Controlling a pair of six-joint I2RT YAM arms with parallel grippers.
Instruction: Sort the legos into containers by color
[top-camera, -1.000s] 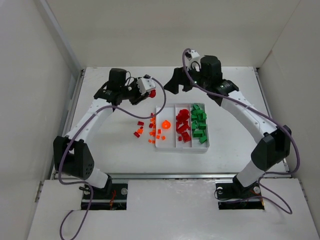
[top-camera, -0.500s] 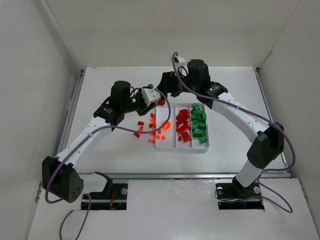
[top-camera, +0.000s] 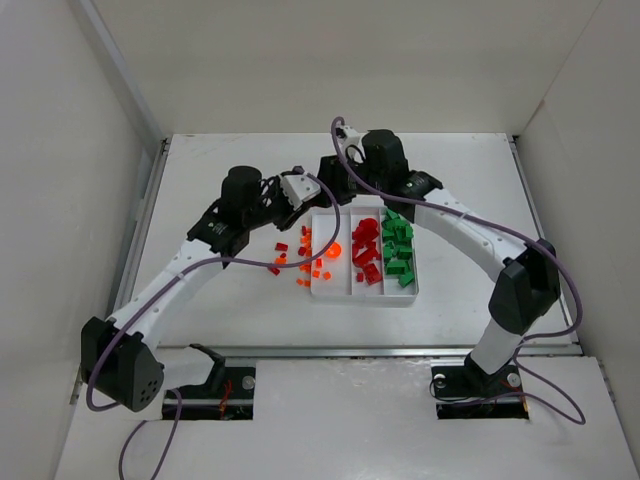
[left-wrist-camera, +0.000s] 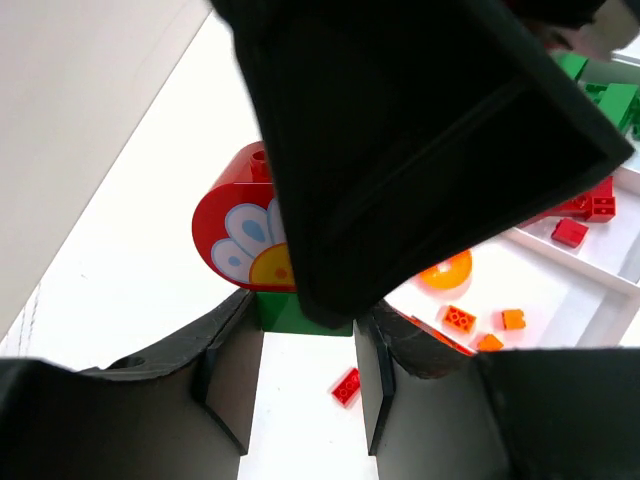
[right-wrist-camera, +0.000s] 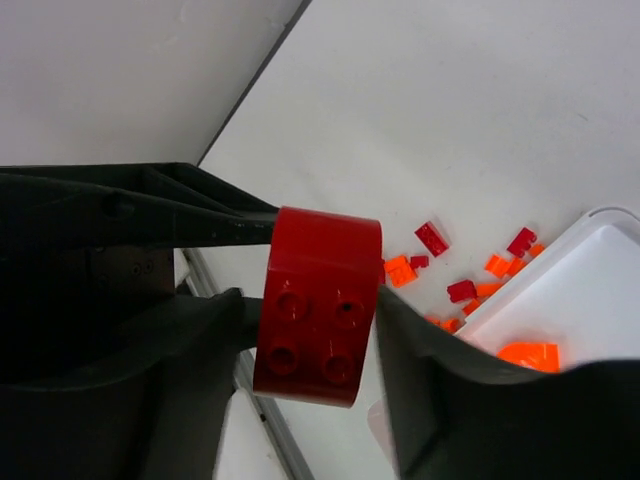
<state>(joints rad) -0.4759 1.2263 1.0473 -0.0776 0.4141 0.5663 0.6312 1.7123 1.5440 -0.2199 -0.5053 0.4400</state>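
Above the bench (top-camera: 200, 300), by the far left corner of the white tray (top-camera: 412, 292) of legos (top-camera: 398, 245), the left claw (left-wrist-camera: 305, 335) grips a red flower brick (left-wrist-camera: 235, 235) by its green base (left-wrist-camera: 298, 312), while the right claw (right-wrist-camera: 310, 330) flanks it, grip unclear.

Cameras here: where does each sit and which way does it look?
Top view: above and behind, looking down at table and tray; left arm and right arm show.
Left wrist: on the left arm, looking along its fingers at the flower block they hold.
Right wrist: on the right arm, facing that block's back between its fingers.
Both wrist views share the block and orange bricks.
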